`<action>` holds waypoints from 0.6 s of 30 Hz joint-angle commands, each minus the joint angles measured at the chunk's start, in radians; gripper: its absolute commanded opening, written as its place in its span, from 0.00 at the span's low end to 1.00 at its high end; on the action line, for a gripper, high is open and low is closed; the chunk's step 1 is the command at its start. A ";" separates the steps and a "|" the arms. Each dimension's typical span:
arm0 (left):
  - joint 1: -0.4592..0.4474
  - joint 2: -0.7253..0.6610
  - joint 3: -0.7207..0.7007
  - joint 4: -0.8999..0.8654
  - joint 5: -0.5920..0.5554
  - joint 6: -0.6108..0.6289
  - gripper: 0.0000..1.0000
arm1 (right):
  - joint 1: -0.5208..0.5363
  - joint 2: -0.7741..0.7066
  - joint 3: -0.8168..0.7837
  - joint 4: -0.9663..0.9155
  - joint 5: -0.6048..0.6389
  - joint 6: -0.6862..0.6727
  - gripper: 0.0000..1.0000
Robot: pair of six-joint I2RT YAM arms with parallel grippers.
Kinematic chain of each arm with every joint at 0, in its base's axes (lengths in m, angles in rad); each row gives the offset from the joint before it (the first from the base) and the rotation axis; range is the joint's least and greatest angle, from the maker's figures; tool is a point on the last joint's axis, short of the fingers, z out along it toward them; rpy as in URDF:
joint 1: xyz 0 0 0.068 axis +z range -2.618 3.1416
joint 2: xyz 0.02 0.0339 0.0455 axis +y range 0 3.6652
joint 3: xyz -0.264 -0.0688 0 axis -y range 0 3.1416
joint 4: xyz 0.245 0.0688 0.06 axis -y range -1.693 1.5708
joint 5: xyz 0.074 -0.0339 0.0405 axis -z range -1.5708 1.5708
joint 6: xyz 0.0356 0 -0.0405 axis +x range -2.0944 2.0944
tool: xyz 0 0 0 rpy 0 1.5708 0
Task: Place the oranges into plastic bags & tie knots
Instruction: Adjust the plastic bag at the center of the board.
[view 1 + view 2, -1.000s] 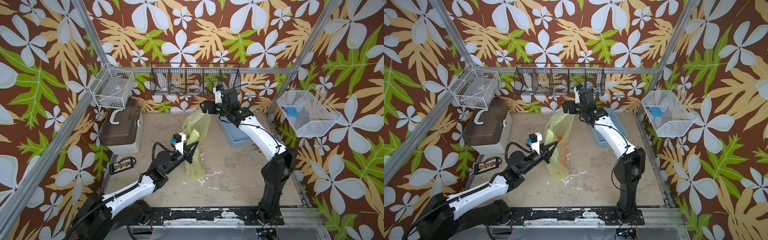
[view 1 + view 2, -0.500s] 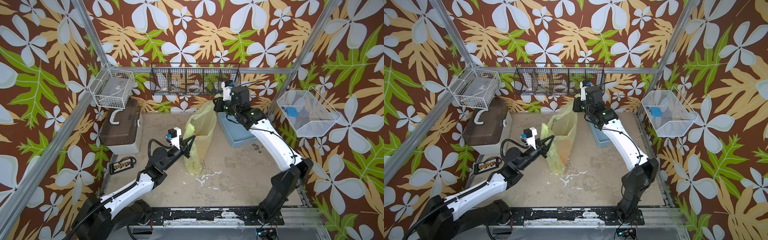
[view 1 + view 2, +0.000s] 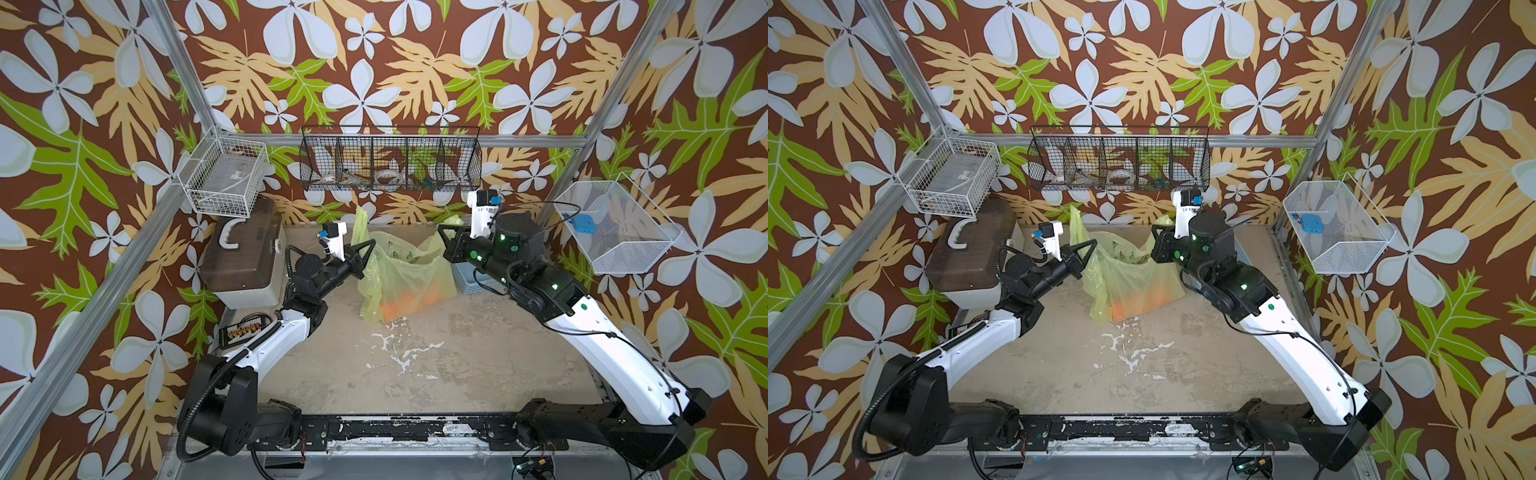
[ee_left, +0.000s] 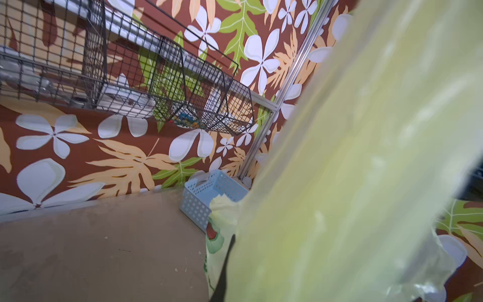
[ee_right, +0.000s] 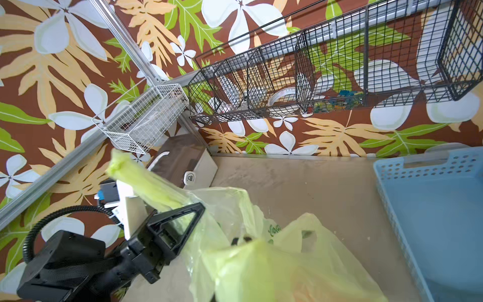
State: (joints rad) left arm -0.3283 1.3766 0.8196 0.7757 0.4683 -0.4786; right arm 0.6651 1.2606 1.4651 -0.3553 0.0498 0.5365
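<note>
Above the tabletop (image 3: pixel 457 374), near the back wall, the plastic bag (image 3: pixel 409 272) hangs mouth-up, its long axis stretched sideways between the arms; the left end effector (image 3: pixel 366 248) is pressed together on one handle (image 3: pixel 359 220), whose free end points upward; the right end effector (image 3: pixel 448 235) pinches the opposite handle; the oranges (image 3: pixel 401 305) lie at the bag's bottom.

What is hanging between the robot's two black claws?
The yellow-green plastic bag, oranges in its bottom, spans from left gripper to right gripper, each shut on a handle; both top views show it.
</note>
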 commanded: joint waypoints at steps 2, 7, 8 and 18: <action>0.005 0.061 0.032 -0.010 0.102 -0.034 0.00 | 0.015 0.002 -0.113 0.065 0.058 -0.016 0.00; 0.005 0.102 0.087 -0.153 0.174 -0.030 0.00 | 0.009 0.057 -0.066 0.041 0.022 -0.183 0.00; 0.004 0.106 0.098 -0.189 0.176 -0.024 0.00 | 0.002 0.072 -0.041 0.027 -0.016 -0.222 0.00; 0.004 0.081 0.079 -0.243 0.164 0.001 0.00 | -0.124 0.076 0.053 -0.066 -0.152 -0.259 0.63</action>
State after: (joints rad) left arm -0.3256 1.4605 0.9016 0.5434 0.6147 -0.4870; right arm 0.5678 1.3483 1.5021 -0.4061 -0.0753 0.2760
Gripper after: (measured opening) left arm 0.048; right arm 0.679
